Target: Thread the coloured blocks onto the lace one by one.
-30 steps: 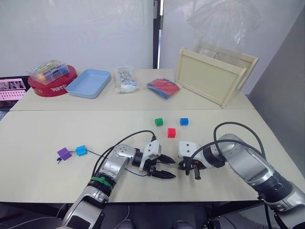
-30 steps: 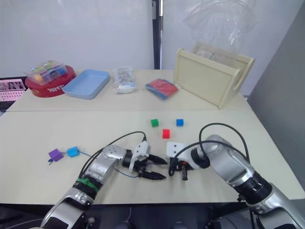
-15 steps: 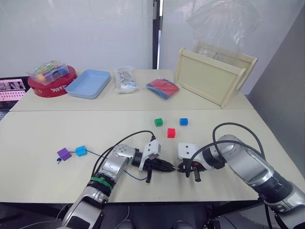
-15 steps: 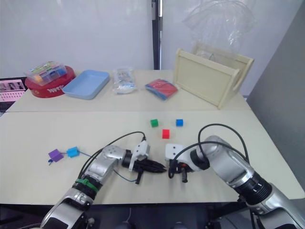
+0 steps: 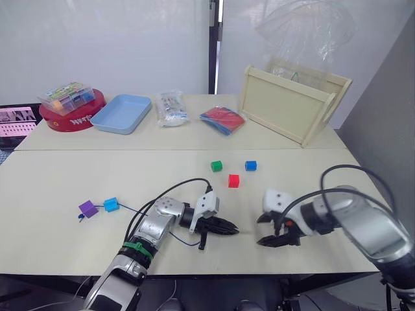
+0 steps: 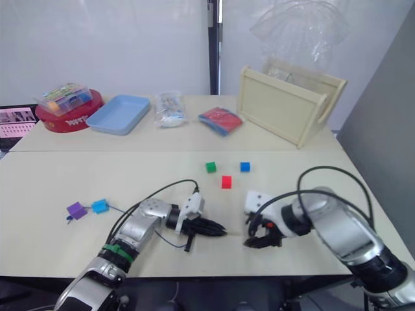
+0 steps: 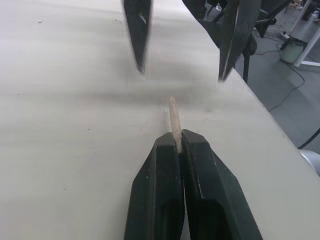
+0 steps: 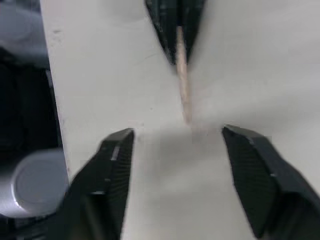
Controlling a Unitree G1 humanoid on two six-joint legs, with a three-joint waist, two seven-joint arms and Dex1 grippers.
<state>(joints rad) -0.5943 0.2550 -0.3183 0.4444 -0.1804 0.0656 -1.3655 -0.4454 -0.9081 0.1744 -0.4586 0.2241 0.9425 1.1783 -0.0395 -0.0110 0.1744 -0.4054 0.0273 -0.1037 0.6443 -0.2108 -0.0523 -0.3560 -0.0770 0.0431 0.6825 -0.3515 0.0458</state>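
Your left gripper (image 7: 176, 145) lies low over the table (image 5: 58, 188), forearm stretched forward, fingers pinched tight on the lace's (image 5: 133, 211) pale tip (image 7: 173, 116), which pokes out toward the right gripper (image 5: 260, 230). That one faces it just apart, jaws spread wide, holding nothing. Purple block (image 5: 87, 208) and light blue block (image 5: 111, 205) sit on the lace at far left; green (image 5: 216, 166), red (image 5: 233, 181) and dark blue (image 5: 250, 165) blocks lie loose mid-table.
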